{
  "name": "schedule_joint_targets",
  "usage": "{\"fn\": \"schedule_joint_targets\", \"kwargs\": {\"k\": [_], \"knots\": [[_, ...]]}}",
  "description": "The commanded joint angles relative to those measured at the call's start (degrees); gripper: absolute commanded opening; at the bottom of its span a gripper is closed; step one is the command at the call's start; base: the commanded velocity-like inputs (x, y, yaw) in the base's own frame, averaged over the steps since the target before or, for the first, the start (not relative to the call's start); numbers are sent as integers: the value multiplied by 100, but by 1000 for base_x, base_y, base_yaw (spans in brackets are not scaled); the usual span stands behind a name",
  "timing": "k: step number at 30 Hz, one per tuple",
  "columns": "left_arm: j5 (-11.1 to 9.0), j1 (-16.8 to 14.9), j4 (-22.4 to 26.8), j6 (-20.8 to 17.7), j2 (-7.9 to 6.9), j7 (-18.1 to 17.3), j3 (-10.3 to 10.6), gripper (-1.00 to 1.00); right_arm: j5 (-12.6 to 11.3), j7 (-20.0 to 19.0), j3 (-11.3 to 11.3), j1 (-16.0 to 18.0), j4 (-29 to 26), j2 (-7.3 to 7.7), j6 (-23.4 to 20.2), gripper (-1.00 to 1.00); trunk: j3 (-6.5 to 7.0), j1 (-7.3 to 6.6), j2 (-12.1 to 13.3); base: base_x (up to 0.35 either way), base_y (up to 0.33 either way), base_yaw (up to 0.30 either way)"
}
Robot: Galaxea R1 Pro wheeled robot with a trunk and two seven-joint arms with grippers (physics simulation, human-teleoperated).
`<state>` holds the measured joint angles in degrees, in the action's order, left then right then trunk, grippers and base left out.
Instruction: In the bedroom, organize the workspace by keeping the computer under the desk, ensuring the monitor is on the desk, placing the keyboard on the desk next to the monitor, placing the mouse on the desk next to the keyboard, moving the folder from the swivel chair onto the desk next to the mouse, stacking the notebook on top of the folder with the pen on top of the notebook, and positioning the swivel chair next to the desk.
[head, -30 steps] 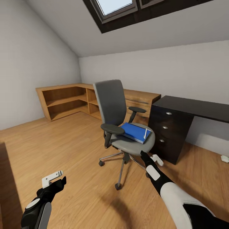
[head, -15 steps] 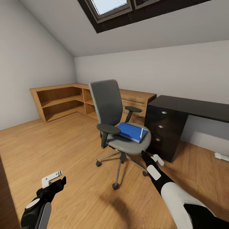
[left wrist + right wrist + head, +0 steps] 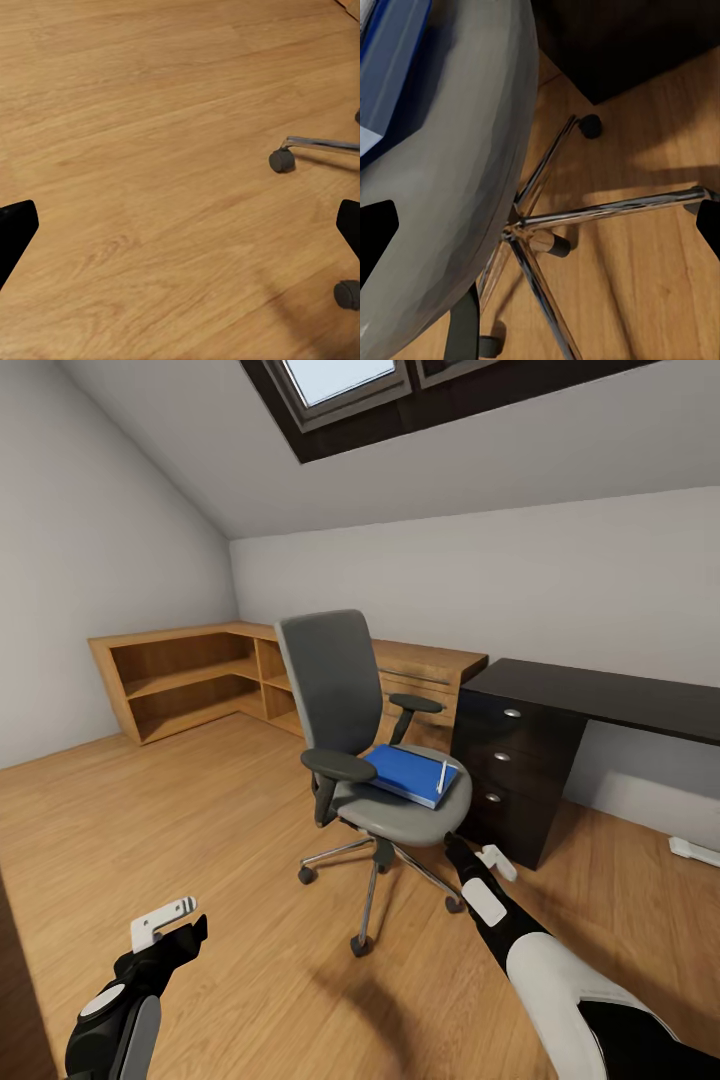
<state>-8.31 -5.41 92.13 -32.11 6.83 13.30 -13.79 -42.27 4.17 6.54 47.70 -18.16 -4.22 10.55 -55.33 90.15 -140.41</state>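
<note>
Blue folder (image 3: 410, 773) lies on the swivel chair (image 3: 365, 730) left of the counter (image 3: 600, 695); your right end effector (image 3: 478, 856), fingers apart, sits just near the seat to reach it.

The swivel chair (image 3: 375, 760) ahead of me has a grey back and seat, black armrests and a shiny chrome star base on dark castors. On its seat lies a bright blue folder (image 3: 405, 772) with a thin white pen (image 3: 441, 777) across one end. The surface (image 3: 590, 695) beside it is black on top, with a black drawer unit (image 3: 505, 770) carrying round silver knobs. The floor (image 3: 200, 830) is warm honey-coloured wood with a plank grain, and the low shelves (image 3: 190, 680) in the corner are a similar light wood. The walls are pale grey-white. My left pincer (image 3: 165, 925) is black with a white finger; my right pincer (image 3: 480, 860) is likewise black and white.
</note>
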Motion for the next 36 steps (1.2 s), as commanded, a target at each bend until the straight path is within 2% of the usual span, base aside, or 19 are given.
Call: {"fn": "schedule_joint_targets", "kwargs": {"k": [1,10,11,20,21,28,36], "knots": [[-60,-4,7,-22,3,40,-2,100,-45,5,5,3,-3,-2,17,100,-6,-1,-2,0,0,-1],[-57,-4,7,-19,3,41,-2,100,-43,2,5,3,-5,11,14,100,-6,-1,-2,0,0,0],[-57,-4,7,-21,3,41,-7,100,-42,-9,6,3,-4,104,17,100,-6,-1,-2,0,0,0],[-58,-4,7,-16,3,41,5,100,-82,3,20,3,-2,272,-10,100,-6,-1,-2,96,0,0],[-61,-4,7,-15,3,41,7,100,-180,6,22,3,-2,332,-18,100,-6,-1,-2,276,0,0],[-62,-4,7,-17,3,41,13,100,-373,11,23,3,-4,375,-76,100,-6,-1,-2,138,0,0],[-65,-4,7,-15,3,37,24,100,-402,0,23,3,-11,381,-382,100,-6,-1,-2,226,0,0]]}}
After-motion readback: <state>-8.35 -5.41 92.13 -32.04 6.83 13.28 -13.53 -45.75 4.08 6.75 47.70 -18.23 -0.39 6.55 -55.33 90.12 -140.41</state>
